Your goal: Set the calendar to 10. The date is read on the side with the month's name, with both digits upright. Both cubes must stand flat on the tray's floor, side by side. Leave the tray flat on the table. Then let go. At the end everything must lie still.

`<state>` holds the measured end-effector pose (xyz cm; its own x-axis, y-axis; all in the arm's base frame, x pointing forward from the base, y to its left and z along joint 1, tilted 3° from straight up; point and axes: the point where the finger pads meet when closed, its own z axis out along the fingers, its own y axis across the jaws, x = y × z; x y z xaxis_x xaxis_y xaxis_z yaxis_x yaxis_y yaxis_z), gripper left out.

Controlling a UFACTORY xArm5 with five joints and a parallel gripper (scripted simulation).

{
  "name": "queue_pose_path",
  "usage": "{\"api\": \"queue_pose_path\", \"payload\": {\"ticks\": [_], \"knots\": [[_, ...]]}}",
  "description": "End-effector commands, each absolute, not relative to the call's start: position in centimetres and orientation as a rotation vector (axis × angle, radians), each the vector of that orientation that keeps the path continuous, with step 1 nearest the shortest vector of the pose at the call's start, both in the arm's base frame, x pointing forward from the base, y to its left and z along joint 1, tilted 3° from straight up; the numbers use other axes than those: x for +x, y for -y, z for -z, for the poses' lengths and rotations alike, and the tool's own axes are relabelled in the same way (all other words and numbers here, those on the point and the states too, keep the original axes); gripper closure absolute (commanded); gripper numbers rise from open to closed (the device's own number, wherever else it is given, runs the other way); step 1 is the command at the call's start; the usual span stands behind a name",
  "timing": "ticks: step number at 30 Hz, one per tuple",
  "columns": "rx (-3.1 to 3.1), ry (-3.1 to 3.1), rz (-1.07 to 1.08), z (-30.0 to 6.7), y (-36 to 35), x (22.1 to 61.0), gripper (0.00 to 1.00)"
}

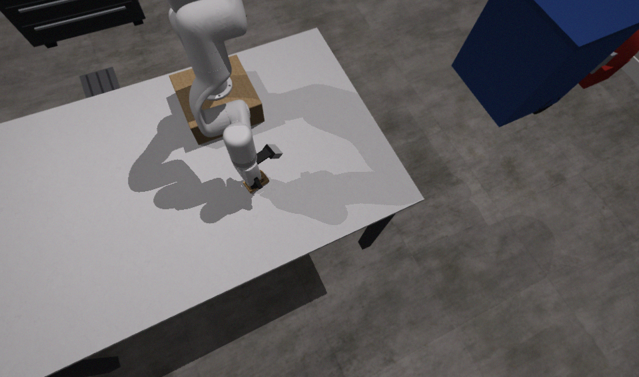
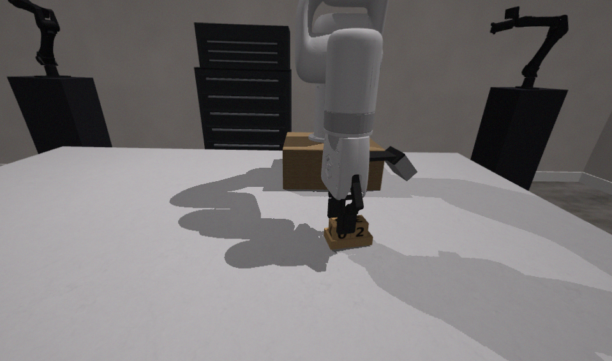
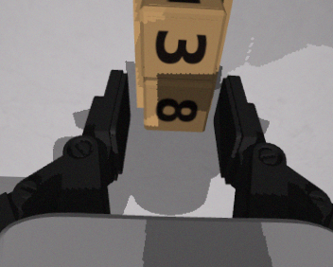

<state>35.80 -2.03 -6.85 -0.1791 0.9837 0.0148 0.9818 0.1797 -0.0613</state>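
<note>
A wooden tray (image 1: 248, 188) (image 2: 350, 243) (image 3: 139, 92) rests on the table. Two wooden cubes stand in it side by side. Toward the exterior camera, the left cube (image 2: 341, 235) shows a partly covered 0 and the right cube (image 2: 364, 231) (image 3: 178, 69) shows a 2. The right cube has a 3 on top and the left cube has an 8 on top. My gripper (image 1: 256, 183) (image 2: 341, 222) (image 3: 173, 96) points down, half open, one finger on each long side of the tray. The near finger hides part of the left cube. The month's name is not visible.
The arm stands on a wooden block (image 1: 250, 99) (image 2: 303, 168) behind the tray. The wrist camera (image 1: 276, 152) (image 2: 402, 166) sticks out to the right. The white table's edge (image 1: 363, 224) lies beyond the tray toward the front right.
</note>
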Motion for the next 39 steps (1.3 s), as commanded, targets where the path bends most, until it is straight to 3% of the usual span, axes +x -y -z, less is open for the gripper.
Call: {"api": "queue_pose_path", "payload": {"ticks": [1,39], "knots": [[-1.981,2.375,-0.055,7.33,2.03,35.92,0.51],[-1.981,2.375,-0.055,8.05,2.03,35.87,0.51]]}}
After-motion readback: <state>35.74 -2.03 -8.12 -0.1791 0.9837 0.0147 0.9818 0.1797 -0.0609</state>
